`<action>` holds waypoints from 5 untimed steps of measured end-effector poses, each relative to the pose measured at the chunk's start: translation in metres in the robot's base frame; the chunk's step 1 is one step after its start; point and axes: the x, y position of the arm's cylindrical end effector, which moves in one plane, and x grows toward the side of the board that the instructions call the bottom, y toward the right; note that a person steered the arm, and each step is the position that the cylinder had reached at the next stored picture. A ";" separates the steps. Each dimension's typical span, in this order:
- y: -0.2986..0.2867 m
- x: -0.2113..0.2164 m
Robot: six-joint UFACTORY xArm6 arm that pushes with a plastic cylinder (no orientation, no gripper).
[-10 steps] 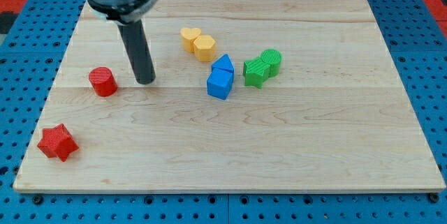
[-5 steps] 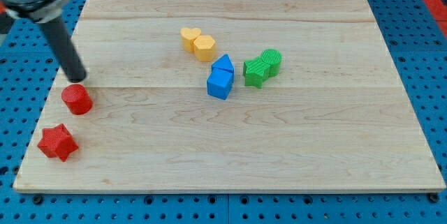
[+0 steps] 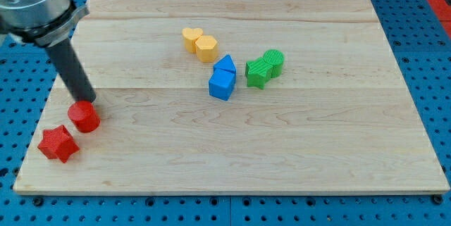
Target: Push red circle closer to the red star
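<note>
The red circle (image 3: 84, 117) sits near the board's left edge, just up and right of the red star (image 3: 57, 143), with a small gap between them. My tip (image 3: 86, 100) is at the circle's upper edge, touching or nearly touching it. The dark rod rises from there toward the view's top left.
A yellow heart (image 3: 191, 37) and a yellow hexagon (image 3: 206, 47) lie together at upper centre. Two blue blocks (image 3: 223, 77) sit below them. A green star (image 3: 257, 73) and a green cylinder (image 3: 273, 62) lie to their right. The wooden board (image 3: 282, 148) rests on a blue pegboard.
My tip swung from the circle's right to above it, then moved toward the board's front edge. The red circle slid left and down, ending close to the red star.
</note>
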 end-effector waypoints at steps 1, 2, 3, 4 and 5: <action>-0.025 0.002; -0.027 -0.014; -0.007 -0.025; 0.033 -0.017; 0.031 0.007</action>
